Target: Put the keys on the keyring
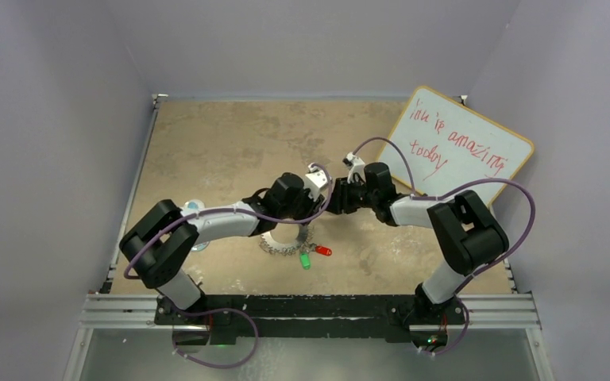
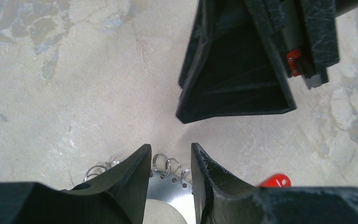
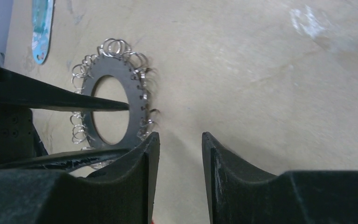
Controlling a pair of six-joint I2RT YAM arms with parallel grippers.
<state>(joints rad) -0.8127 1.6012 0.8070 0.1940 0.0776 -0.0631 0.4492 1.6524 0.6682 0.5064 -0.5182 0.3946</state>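
Left gripper [image 2: 170, 149] is roughly half open and holds nothing. Its fingers are in the air above the table, just past the keyring's far-right edge. Right gripper [image 3: 179, 137] is also partly open and empty, tips over bare table [image 1: 230, 143] just right of the ring. The keyring sits near the table's centre: silvery plate, wide hole, small wire loops all round. Red key [image 1: 323, 251] and green key [image 1: 306, 260] lie just near-right of it.
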